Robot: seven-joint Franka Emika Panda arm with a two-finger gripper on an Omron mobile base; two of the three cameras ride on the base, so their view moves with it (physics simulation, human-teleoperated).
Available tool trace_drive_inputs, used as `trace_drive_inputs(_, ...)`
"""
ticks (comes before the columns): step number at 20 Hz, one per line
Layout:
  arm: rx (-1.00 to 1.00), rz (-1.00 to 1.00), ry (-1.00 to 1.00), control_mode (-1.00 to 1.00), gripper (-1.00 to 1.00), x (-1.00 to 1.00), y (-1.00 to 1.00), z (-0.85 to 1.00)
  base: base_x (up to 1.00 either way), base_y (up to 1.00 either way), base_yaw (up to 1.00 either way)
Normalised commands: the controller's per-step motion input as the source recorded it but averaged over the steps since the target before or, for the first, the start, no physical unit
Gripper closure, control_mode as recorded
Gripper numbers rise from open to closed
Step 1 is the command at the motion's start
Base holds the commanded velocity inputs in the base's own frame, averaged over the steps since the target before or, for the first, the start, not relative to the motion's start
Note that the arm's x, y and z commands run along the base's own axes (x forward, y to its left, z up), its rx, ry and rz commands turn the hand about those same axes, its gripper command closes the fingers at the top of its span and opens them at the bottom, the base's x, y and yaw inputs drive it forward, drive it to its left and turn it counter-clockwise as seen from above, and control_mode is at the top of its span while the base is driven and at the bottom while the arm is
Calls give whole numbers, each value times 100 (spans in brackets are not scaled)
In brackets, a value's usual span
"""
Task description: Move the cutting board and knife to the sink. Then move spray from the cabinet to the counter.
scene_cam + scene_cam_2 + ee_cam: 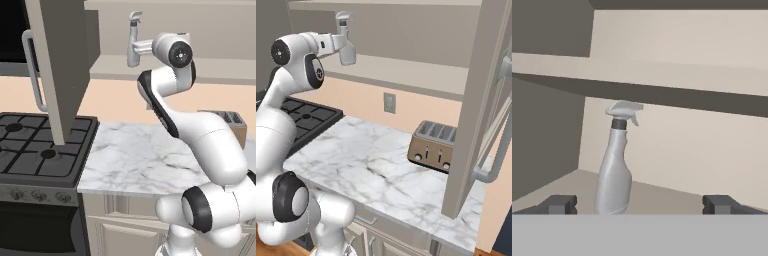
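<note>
A slim grey spray (614,170) with a trigger nozzle stands upright on the beige shelf (662,196) of the open cabinet (60,65). My gripper (640,204) is level with it and open. Its dark fingertips (559,204) stand wide apart, and the bottle stands between them, left of centre, untouched. From the base views the spray (133,42) (345,37) sits right at the end of my outstretched hand, high above the white marble counter (135,155). The cutting board, knife and sink are out of view.
The cabinet's taupe door (481,100) with its grey bar handle hangs open on the right, and another open door hangs over a black gas stove (35,145) on the left. A bronze toaster (436,145) stands at the back of the counter.
</note>
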Motion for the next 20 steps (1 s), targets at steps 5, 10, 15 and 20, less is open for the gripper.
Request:
trace_drive_inputs(5, 0, 0, 0, -100, -100, 43, 12, 0, 0, 0, 0)
trace_drive_inputs(10, 0, 0, 0, -100, -100, 41, 9, 0, 0, 0, 0)
trace_drive_inputs(15, 0, 0, 0, -100, -100, 39, 3, 0, 0, 0, 0)
trace_drive_inputs(20, 0, 0, 0, -100, -100, 30, 0, 0, 0, 0, 0)
